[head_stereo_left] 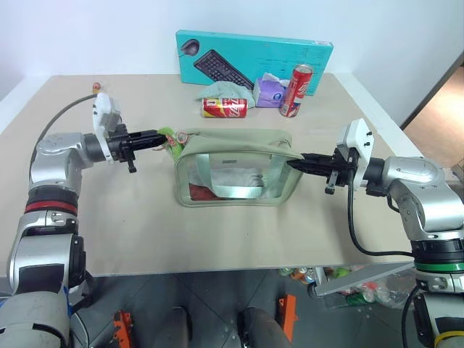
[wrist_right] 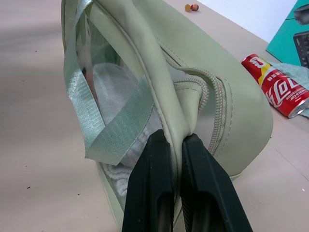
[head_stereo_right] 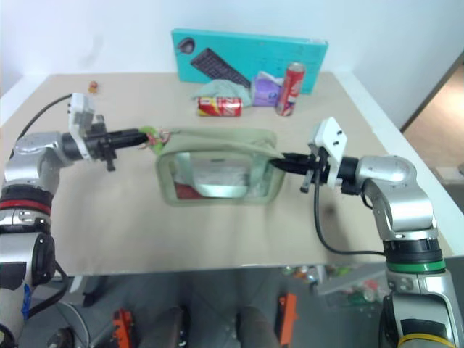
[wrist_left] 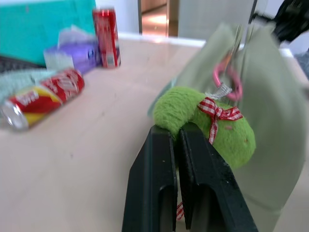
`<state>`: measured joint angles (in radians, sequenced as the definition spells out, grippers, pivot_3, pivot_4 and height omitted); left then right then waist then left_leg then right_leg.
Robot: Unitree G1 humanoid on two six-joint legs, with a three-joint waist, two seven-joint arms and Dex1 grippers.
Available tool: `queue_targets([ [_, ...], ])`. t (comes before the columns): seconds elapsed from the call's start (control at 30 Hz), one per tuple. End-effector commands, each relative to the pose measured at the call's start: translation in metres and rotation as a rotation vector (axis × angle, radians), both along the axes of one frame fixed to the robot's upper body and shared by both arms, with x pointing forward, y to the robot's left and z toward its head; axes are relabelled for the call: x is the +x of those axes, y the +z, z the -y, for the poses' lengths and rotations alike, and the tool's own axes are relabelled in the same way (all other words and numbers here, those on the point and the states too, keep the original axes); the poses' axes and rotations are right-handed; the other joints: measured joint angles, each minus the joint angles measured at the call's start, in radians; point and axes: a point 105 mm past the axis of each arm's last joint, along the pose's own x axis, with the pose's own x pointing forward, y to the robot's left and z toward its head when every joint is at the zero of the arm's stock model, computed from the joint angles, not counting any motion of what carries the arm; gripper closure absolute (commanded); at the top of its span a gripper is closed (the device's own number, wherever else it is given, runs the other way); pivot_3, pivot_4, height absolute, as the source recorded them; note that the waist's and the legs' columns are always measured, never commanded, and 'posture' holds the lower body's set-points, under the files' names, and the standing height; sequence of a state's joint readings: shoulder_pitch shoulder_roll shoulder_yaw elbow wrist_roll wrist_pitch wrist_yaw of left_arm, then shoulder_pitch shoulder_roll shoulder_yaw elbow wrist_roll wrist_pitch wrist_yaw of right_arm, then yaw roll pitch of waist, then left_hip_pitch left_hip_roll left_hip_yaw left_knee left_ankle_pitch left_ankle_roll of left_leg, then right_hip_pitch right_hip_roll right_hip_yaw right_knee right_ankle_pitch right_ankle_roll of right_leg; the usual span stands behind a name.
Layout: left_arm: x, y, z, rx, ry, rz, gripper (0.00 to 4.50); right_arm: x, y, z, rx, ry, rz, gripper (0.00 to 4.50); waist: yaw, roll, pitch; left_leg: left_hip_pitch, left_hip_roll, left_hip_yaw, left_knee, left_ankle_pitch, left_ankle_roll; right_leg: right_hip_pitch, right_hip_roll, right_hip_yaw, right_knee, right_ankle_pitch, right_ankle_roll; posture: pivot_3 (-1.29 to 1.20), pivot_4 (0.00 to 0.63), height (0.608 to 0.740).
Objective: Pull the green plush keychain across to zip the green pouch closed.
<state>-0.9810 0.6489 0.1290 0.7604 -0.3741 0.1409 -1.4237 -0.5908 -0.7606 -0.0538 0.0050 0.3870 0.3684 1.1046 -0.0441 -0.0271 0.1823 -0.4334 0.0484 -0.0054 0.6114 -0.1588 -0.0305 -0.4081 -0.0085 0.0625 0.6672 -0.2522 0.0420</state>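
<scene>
You have the green pouch (head_stereo_left: 235,168) standing upright in the middle of the surface (head_stereo_left: 145,225), stretched between both arms. Your left gripper (wrist_left: 176,133) is clamped on the green plush keychain (wrist_left: 205,123), which hangs by a pink ring at the pouch's left end, its red checked bow facing the wrist camera. Your right gripper (wrist_right: 176,140) is pinched tight on the fabric tab at the pouch's right end, just beside the end of the zipper. Behind the pouch you can see a red can lying on its side (head_stereo_left: 224,107), an upright red can (head_stereo_left: 296,90), a purple tissue pack (head_stereo_left: 269,92) and a teal keyboard box (head_stereo_left: 254,56) along the far edge.
</scene>
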Motion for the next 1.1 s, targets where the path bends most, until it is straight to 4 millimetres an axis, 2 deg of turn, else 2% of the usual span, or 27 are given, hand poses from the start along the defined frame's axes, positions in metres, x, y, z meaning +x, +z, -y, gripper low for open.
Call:
queue_targets([
  [0.03,-0.012,0.032,-0.002,-0.025,-0.018,0.101,4.46,0.0,0.011,0.004,-0.01,-0.009,0.05,4.5,0.0,0.0,0.0,0.0,0.0,0.0,0.0,0.0,0.0,0.0,0.0,0.0,0.0,0.0,0.0,0.0,0.15,0.74],
  [0.2,-0.022,0.055,0.014,-0.047,-0.049,0.156,4.46,0.001,0.012,0.003,-0.011,-0.005,0.052,4.5,0.0,0.0,0.0,0.0,0.0,0.0,0.001,0.0,0.0,0.0,0.0,0.0,0.0,0.0,0.0,0.0,0.15,0.74],
  [0.37,-0.026,0.069,0.045,-0.085,-0.093,0.183,4.46,0.004,0.012,0.003,-0.008,-0.004,0.055,4.5,0.001,0.0,0.0,0.0,0.0,0.0,0.003,0.0,0.0,0.001,0.0,0.0,0.001,0.0,0.001,0.0,0.15,0.74],
  [0.57,-0.028,0.063,0.089,-0.083,-0.158,0.191,4.46,0.006,0.013,0.004,-0.009,-0.008,0.063,4.5,0.001,0.0,0.0,-0.001,0.0,0.0,0.006,0.0,0.0,0.001,0.0,0.0,0.001,0.002,0.002,0.0,0.15,0.74],
  [0.73,-0.025,0.058,0.114,-0.082,-0.17,0.198,4.46,0.006,0.013,0.006,-0.01,-0.015,0.073,4.5,0.001,0.0,0.0,-0.001,0.0,0.0,0.006,0.0,0.0,0.001,0.0,0.0,0.001,0.002,0.002,0.0,0.15,0.74],
  [1.1,-0.007,0.053,0.132,-0.083,-0.115,0.213,4.46,0.006,0.015,0.011,-0.008,-0.032,0.089,4.5,0.001,0.0,0.0,-0.002,0.0,0.0,0.006,0.0,0.0,0.001,0.0,0.001,0.001,0.002,0.002,0.0,0.15,0.74],
])
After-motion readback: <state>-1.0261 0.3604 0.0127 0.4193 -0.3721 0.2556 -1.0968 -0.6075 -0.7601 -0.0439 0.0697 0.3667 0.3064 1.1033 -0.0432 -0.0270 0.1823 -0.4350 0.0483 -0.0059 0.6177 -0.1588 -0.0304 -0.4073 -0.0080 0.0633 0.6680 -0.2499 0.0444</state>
